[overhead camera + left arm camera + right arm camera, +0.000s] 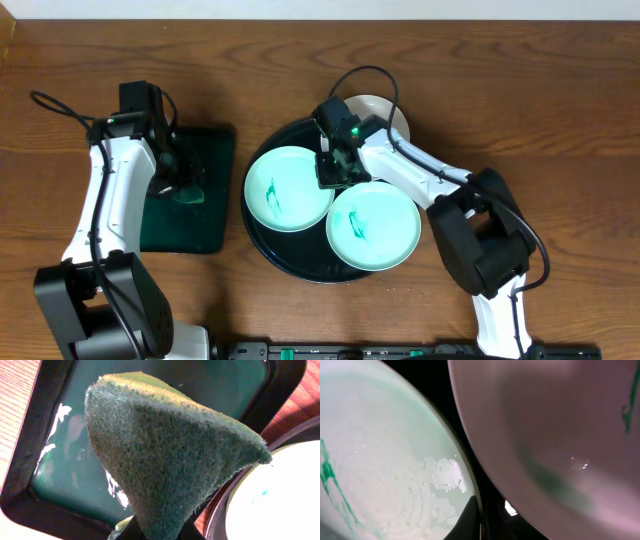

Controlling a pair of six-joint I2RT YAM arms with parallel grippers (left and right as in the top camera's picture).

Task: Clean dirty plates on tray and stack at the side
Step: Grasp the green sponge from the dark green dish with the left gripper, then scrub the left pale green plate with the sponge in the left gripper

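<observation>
The round black tray holds two pale mint plates with teal smears: a left plate and a right plate. A third, whitish plate lies at the tray's back right, partly under the right arm. My right gripper sits at the left plate's right rim; in the right wrist view one finger lies on that plate at its rim, next to the third plate. My left gripper is shut on a green sponge over the green tray.
A dark green rectangular tray lies left of the black tray; it also shows in the left wrist view with wet glints. The left plate's edge shows there too. Bare wooden table surrounds both trays.
</observation>
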